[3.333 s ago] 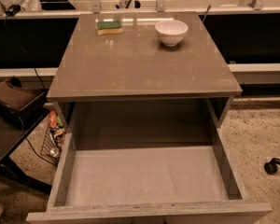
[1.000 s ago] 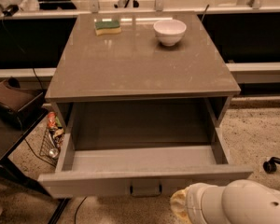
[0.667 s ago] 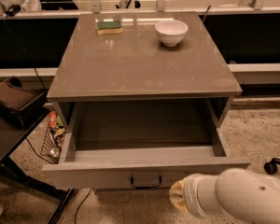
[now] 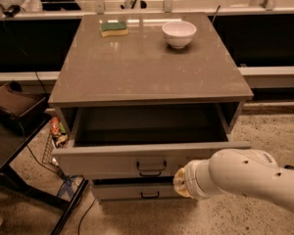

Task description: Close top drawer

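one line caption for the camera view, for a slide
top drawer partly open beneath bowl and sponge; tool at its front, right of the handle

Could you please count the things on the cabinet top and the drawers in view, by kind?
Bowl: 1
Sponge: 1
Drawers: 3, the open top drawer and two lower drawers
Total: 5
The gripper is low at the top drawer's front, right of its handle.
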`<act>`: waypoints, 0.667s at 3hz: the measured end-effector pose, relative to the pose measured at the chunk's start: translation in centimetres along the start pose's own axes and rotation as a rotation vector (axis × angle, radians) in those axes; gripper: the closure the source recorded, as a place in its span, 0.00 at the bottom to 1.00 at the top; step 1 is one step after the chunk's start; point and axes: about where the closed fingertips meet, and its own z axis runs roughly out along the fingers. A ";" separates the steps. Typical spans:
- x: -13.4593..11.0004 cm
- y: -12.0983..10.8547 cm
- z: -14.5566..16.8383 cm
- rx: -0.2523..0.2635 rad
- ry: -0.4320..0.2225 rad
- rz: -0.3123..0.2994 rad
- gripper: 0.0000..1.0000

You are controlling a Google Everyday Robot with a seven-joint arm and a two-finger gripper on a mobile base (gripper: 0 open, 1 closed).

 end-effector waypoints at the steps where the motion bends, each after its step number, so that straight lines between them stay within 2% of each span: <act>1: 0.7 -2.5 1.6 -0.015 0.008 -0.010 1.00; 2: 2.2 -7.5 5.1 -0.049 0.024 -0.029 1.00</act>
